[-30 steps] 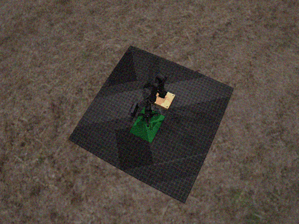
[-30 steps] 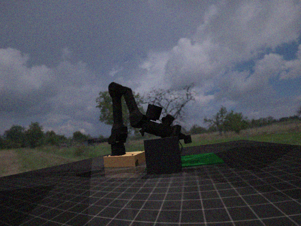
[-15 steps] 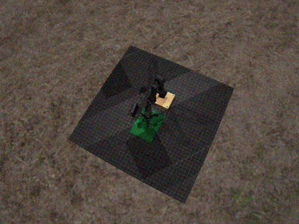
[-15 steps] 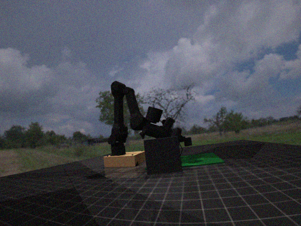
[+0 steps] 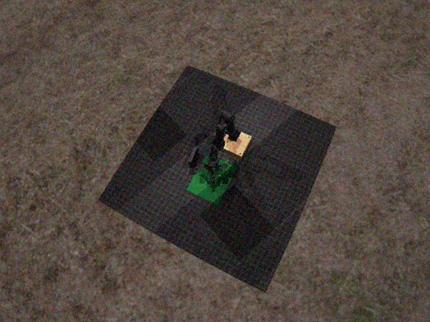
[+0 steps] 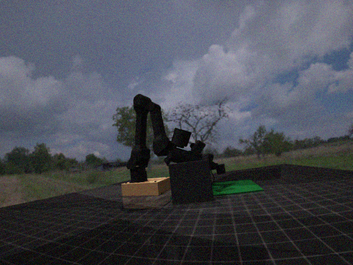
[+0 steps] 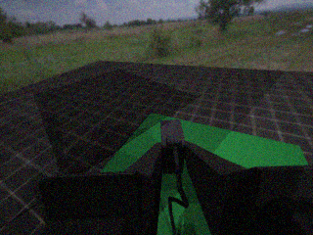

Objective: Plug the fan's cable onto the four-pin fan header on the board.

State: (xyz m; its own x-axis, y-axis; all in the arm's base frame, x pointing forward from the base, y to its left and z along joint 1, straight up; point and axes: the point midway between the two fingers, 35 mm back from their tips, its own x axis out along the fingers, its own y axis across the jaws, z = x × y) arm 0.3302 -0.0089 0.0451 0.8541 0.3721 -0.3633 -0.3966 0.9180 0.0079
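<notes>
My gripper is shut on the grey-black plug, which sticks out beyond the fingertips in the wrist view. The thin dark cable hangs from the plug and bends below it; part of it shows in the exterior view. The flat green board lies beneath. In the exterior view the fingers are above the board with a visible gap. The four-pin header cannot be made out; the fingers, dark arm and shadows cover part of the board.
A dark upright block stands beside the board and hides part of the arm and board in the exterior view; whether it is the fan is unclear. The arm's base stands on a light wooden box.
</notes>
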